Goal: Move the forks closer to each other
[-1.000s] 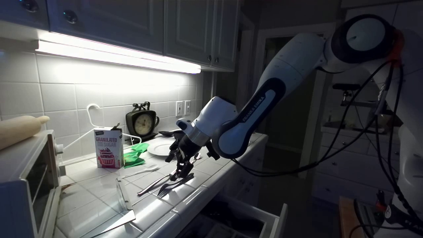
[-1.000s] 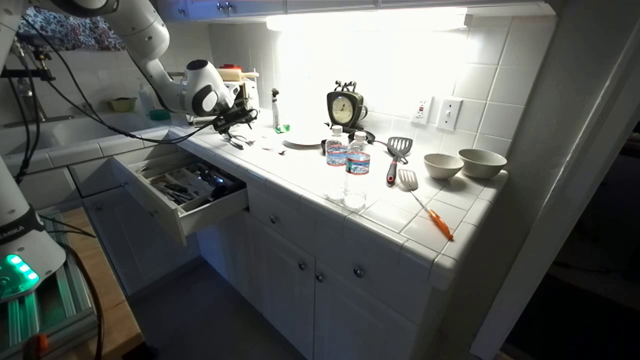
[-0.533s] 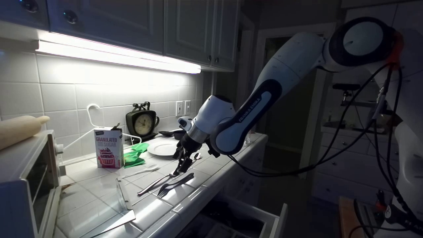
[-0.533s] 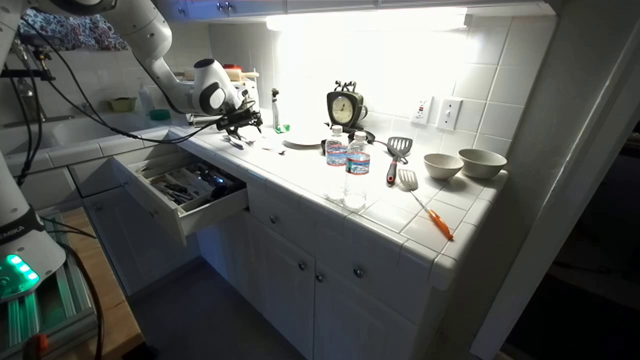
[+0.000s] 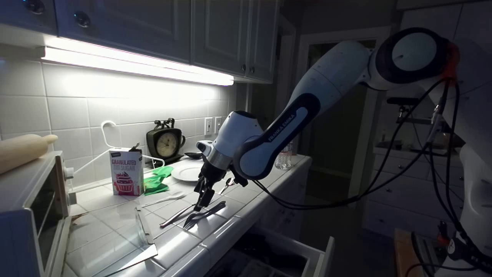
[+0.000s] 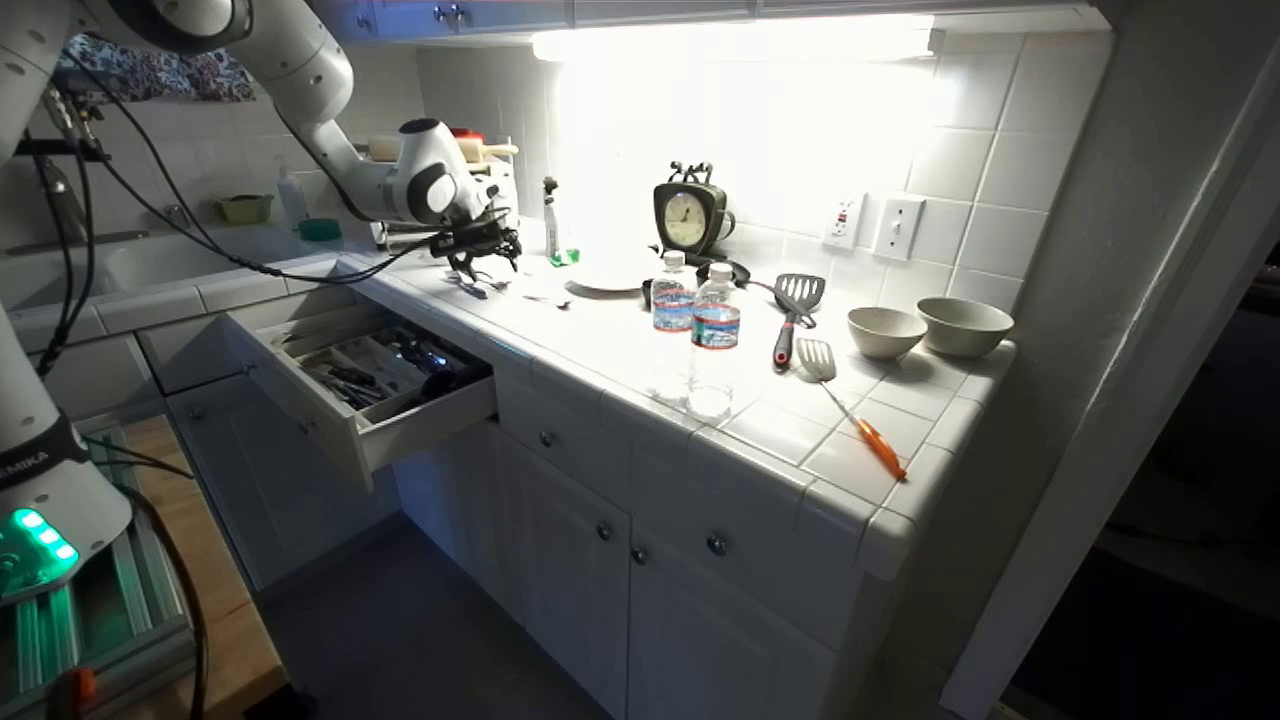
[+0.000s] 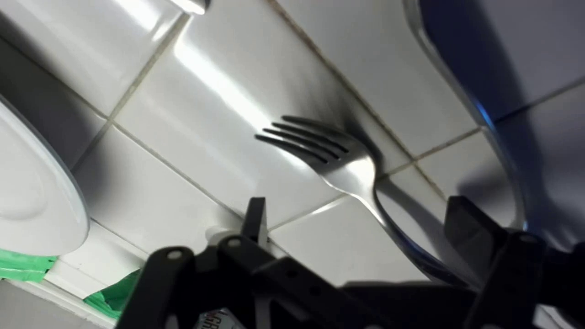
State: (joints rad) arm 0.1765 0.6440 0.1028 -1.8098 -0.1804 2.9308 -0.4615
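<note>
Jaws apart over 2 forks [image 7: 358, 177] | plate [image 5: 185, 174], sugar box [image 5: 127, 173] nearby

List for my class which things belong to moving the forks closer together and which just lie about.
For the job: wrist view's middle fork, its right-hand fork, open gripper.

Lying about: white plate, sugar box, clock, rolling pin, orange-handled spatula.

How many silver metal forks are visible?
2. One silver metal fork lies central in the wrist view; the second silver metal fork lies nearer the front edge of the white tiled counter. The open white drawer may hide more.
</note>
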